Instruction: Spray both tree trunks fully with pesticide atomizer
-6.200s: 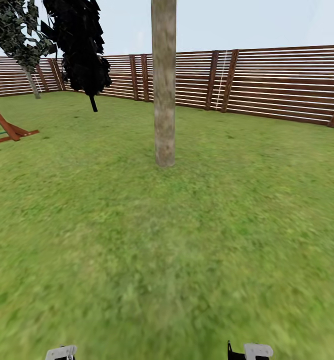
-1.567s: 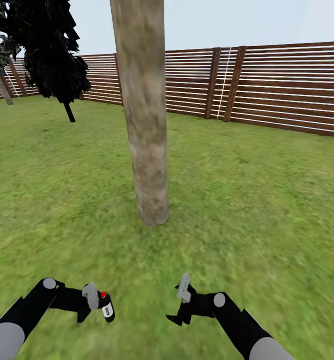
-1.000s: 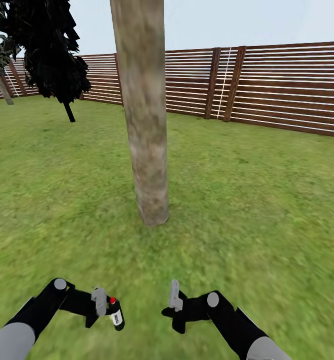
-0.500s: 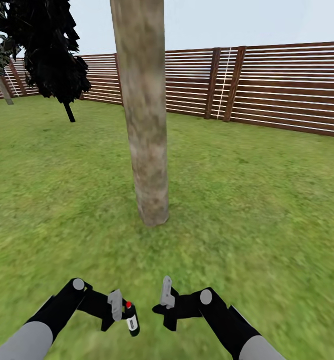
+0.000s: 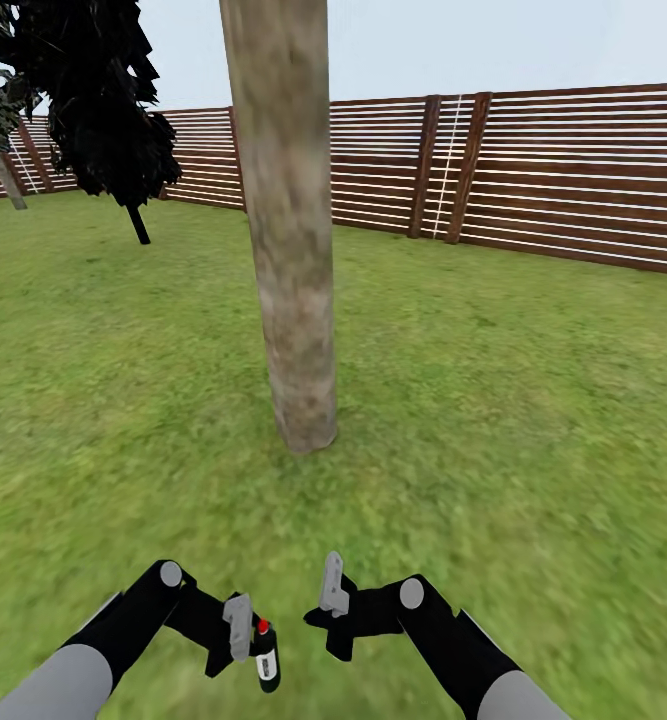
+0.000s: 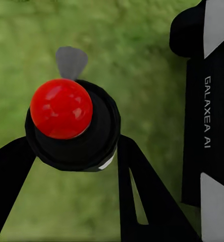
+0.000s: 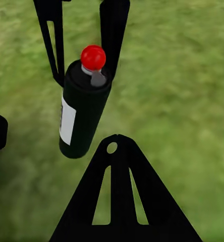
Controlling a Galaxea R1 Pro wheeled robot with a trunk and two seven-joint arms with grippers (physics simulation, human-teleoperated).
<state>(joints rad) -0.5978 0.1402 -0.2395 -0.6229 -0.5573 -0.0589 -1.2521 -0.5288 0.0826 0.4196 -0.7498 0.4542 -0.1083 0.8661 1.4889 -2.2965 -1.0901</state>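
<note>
Holding the atomizer (image 5: 264, 655) above the grass (image 5: 513, 420), the left claw (image 5: 241, 640) has its fingers closed on the black bottle's sides. The bottle stands roughly upright, red cap (image 5: 263, 627) on top, a white label on its side. In the left wrist view the red cap (image 6: 61, 108) sits on the black body (image 6: 74, 126) with a dark finger (image 6: 8, 174) pressed against either side and a grey nozzle tab jutting from the top. Whether there is liquid inside cannot be told; the bottle is opaque.

The right claw (image 5: 331, 610) hangs just beside the left one, apart from the bottle. A grey part of its body points up; its jaws are closed. Its wrist camera looks across at the atomizer (image 7: 84, 108), whose red cap (image 7: 93, 57) and white label face it, with the left claw's two black fingers (image 7: 113, 35) behind the bottle and both of its own black fingers (image 7: 123, 201), closed together, in the foreground over grass.

Ahead of both claws, well apart, the trunk (image 5: 288, 230) rises from the grass, beige-grey and mottled. No white specks can be made out on it. Further off, ahead and to the left claw's side, stands a dark conifer (image 5: 98, 95). A brown slat fence (image 5: 533, 170) runs across behind.
</note>
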